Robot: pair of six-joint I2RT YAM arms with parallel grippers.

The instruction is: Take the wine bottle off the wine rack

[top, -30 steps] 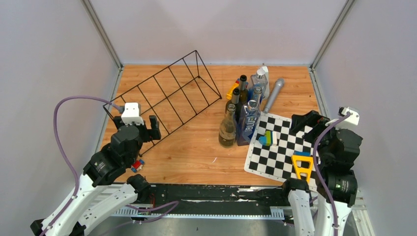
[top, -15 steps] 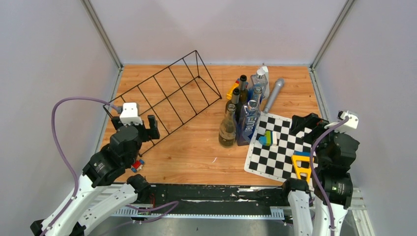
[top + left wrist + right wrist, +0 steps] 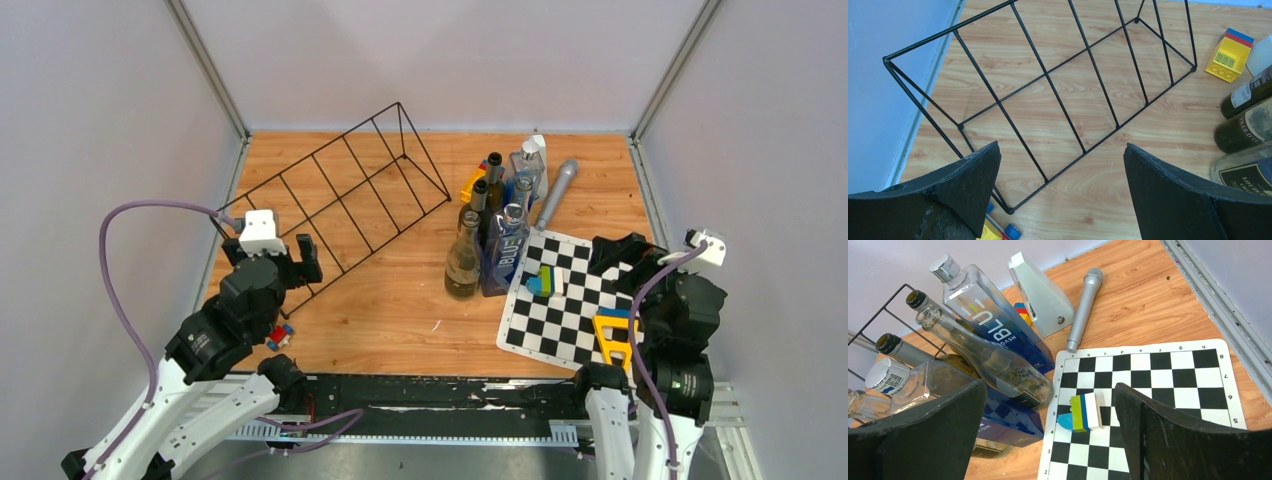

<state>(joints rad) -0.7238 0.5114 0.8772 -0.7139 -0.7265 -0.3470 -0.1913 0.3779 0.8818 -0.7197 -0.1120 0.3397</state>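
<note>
Long black thin-wire wine rack lies diagonally on the wooden counter, far left of centre. Dark green glass wine bottle stands upright on the counter in a cluster of glass bottles just beside the rack's far right end. Left end effector: released, jaws wide apart, above the rack's near left end, grasping nothing. Right end effector: released, jaws wide apart, over the black-and-white chequered mat at near right.
</note>
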